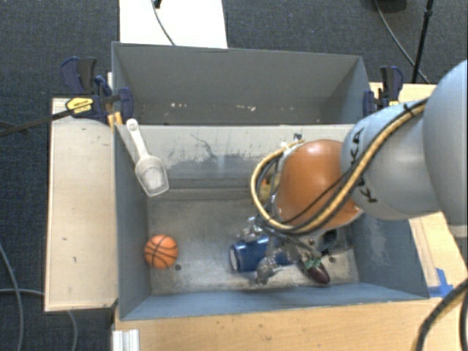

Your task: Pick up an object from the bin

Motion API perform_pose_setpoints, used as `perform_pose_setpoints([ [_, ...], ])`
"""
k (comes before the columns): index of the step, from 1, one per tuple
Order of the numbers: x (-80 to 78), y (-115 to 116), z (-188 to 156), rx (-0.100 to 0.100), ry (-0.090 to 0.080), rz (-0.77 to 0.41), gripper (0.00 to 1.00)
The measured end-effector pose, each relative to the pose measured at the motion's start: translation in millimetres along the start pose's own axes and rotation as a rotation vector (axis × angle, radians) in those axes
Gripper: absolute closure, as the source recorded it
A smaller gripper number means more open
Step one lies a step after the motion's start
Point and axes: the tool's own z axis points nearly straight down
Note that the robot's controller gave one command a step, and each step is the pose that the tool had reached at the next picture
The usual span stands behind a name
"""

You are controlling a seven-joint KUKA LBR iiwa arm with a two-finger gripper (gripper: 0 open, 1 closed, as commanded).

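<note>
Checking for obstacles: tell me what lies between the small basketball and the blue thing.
In the camera view, only bare bin floor lies between the basketball and the blue thing.

Dark grey carpet floor (292, 13) all around.

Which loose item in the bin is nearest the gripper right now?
The blue object by the near wall, right beside the gripper. The orange ball and the clear scoop lie well off along the left wall.

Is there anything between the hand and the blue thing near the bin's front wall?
Nothing visible. The hand is right at the blue thing; the ball and the scoop lie apart, toward the view's left.
</note>
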Motion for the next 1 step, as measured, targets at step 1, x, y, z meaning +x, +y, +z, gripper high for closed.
perform_pose_setpoints([
  [1, -19.5, -22.7, -141.7, 0.003, -0.003, 0.023, 1.0],
])
